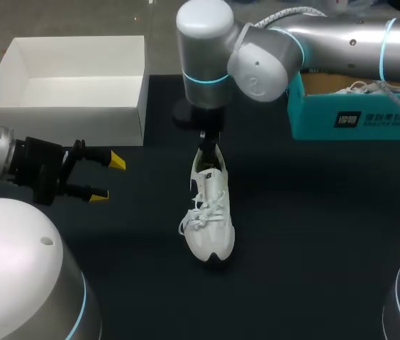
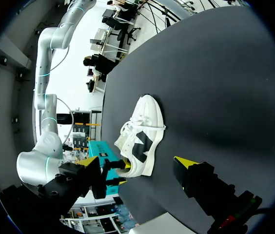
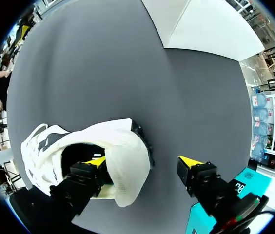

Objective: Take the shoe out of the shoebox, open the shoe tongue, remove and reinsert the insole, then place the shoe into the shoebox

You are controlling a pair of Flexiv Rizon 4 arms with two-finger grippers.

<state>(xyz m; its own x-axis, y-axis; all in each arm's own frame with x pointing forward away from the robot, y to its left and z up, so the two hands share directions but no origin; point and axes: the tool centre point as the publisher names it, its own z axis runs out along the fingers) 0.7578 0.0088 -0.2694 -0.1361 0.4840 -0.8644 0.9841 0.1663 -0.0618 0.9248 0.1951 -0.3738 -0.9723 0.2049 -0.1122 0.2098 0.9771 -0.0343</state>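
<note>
The white shoe stands mid-table, toe near and heel far. The right tool is over its heel with fingers apart, one inside the collar and the other clear behind it. To hold the shoe well for opening the tongue, that tool should likely close squarely on the heel wall without tipping it. The left tool hangs spread wide, well to the left, nearer than the far-left white shoebox.

Black table, teal box.
Box sits at table's 2 o'clock, open top, dark label on the near face.
</note>
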